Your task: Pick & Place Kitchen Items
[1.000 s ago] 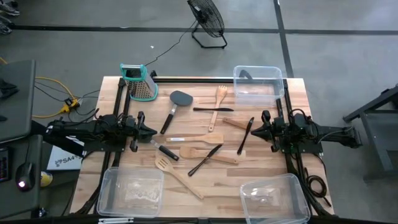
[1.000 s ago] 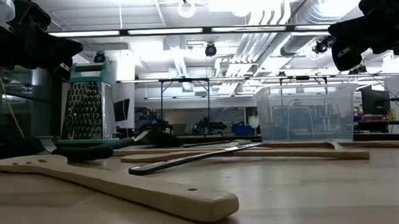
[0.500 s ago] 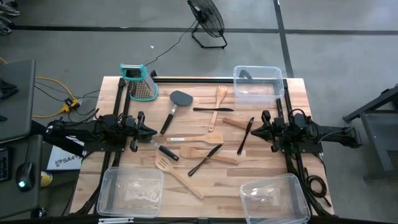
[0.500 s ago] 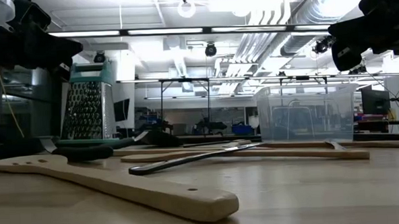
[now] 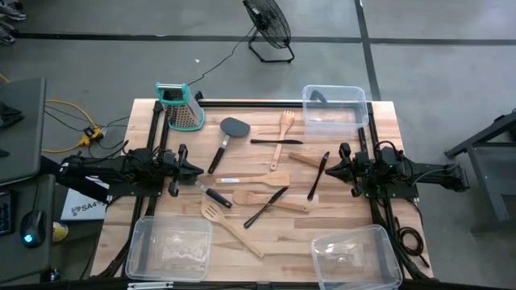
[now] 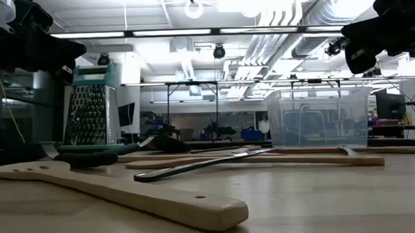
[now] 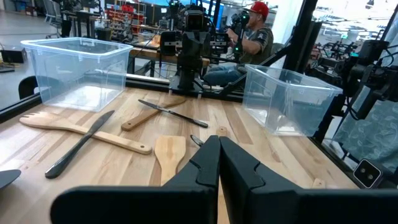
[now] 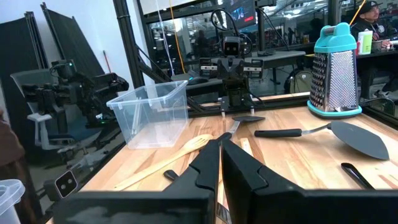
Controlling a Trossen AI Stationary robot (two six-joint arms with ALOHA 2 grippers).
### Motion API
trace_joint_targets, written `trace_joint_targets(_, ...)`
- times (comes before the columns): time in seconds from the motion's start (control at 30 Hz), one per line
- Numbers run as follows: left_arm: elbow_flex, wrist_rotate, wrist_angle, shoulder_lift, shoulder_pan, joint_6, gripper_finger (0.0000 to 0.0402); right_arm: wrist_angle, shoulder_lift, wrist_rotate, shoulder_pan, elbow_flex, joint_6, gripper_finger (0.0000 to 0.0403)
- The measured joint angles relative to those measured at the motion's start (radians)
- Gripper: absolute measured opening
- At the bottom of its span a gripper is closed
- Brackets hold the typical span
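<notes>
Lighting bright and even, from ceiling strip lights (image 6: 190,31) visible in low view. Worktop (image 5: 339,229) shows only faint, soft shadows under utensils. Clear bin (image 6: 318,119) is backlit and hazy. Nearest wooden turner (image 6: 119,190) slightly soft in low view; wrist-view fingers (image 7: 205,171) blurred.

Left hand (image 5: 196,170) fingers pressed together, right hand (image 5: 329,170) likewise, both arms level, facing each other
</notes>
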Motion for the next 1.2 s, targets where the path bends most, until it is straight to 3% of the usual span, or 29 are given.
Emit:
trace_joint_targets(0.97, 0.0, 0.0, 0.0, 0.0, 0.0, 0.0, 0.0006, -0.005, 0.0, 0.0, 0.0, 0.0, 0.008, 0.001)
trace_joint_targets(1.1, 0.0, 0.0, 0.0, 0.0, 0.0, 0.0, 0.0006, -0.011, 0.0, 0.018, 0.0, 0.004, 0.125, 0.001)
trace_joint_targets(1.2, 0.0, 0.0, 0.0, 0.0, 0.0, 0.0, 0.0006, -0.084, 0.004, 0.034, 0.0, 0.031, 0.299, 0.001)
